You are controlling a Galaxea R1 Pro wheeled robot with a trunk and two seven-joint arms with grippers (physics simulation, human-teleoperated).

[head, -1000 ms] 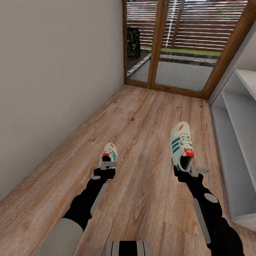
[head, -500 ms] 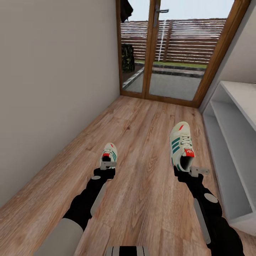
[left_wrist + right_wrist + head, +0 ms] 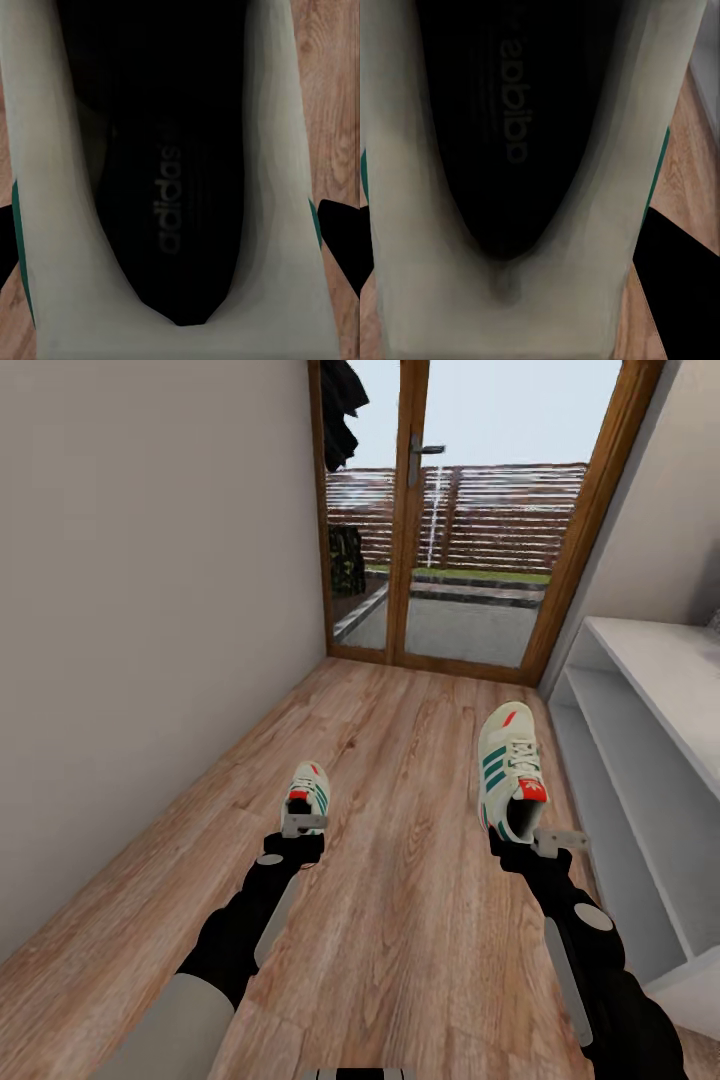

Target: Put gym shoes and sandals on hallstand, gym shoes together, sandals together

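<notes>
Each hand carries one gym shoe, off-white with green stripes and red-orange patches, above the corridor floor [image 3: 400, 920]. My left gripper [image 3: 303, 824] is shut on the heel of the left gym shoe [image 3: 308, 790], whose dark insole [image 3: 169, 187] faces the left wrist camera. On the other side, my right gripper [image 3: 528, 838] is shut on the heel of the right gym shoe [image 3: 508, 770], its insole [image 3: 510, 127] seen close up. The sandals are out of view. A pale unit with open shelf rows [image 3: 640, 760] runs along the right wall; I cannot tell whether it is the hallstand.
A plain wall [image 3: 130, 660] closes the left side. At the corridor's far end stands a wood-framed glass door [image 3: 470, 550] with a fence and yard behind it. A dark garment [image 3: 340, 400] hangs near the door's top left.
The head camera has tilted up, so the door and sky show more and the floor less. Both arms and their shoes hold the same places.
</notes>
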